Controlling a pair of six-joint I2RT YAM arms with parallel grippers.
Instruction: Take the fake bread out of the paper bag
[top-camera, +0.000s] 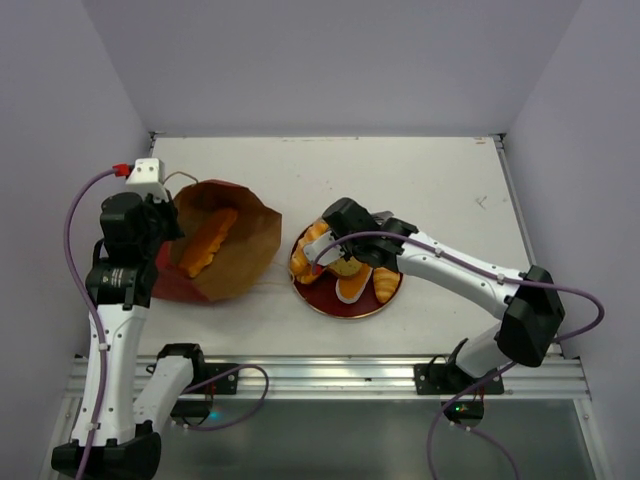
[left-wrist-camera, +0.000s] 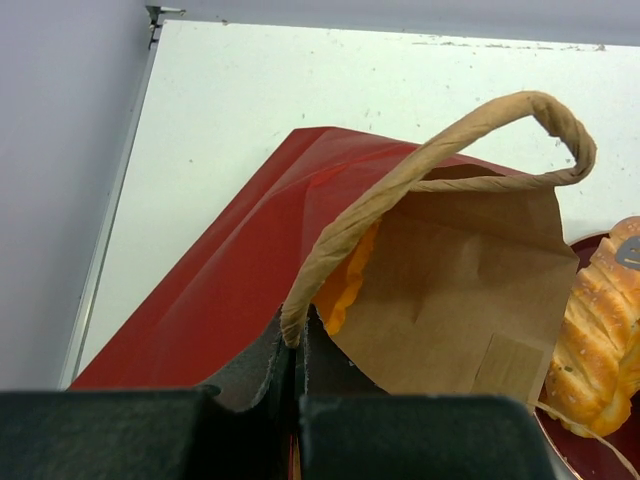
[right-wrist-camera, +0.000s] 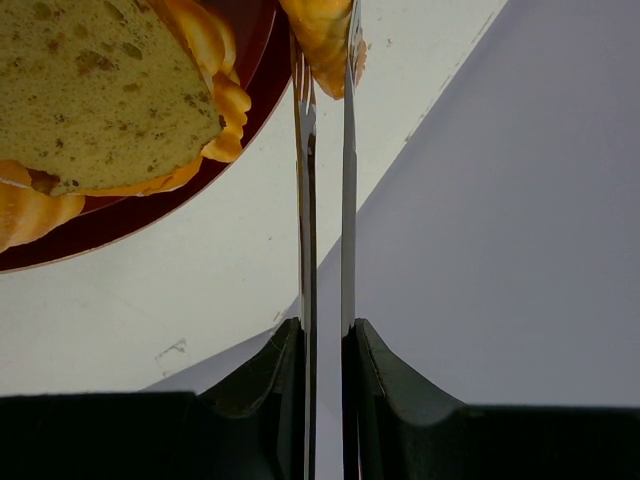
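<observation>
Left fingers tight on paper bag

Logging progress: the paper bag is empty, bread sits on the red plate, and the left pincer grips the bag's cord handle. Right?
Not empty: the top external view shows one orange bread lying inside the paper bag. The rest stands: other breads on the red plate, left pincer gripping the cord handle.

The paper bag lies open, orange loaf inside; other breads heaped beside it.
</observation>
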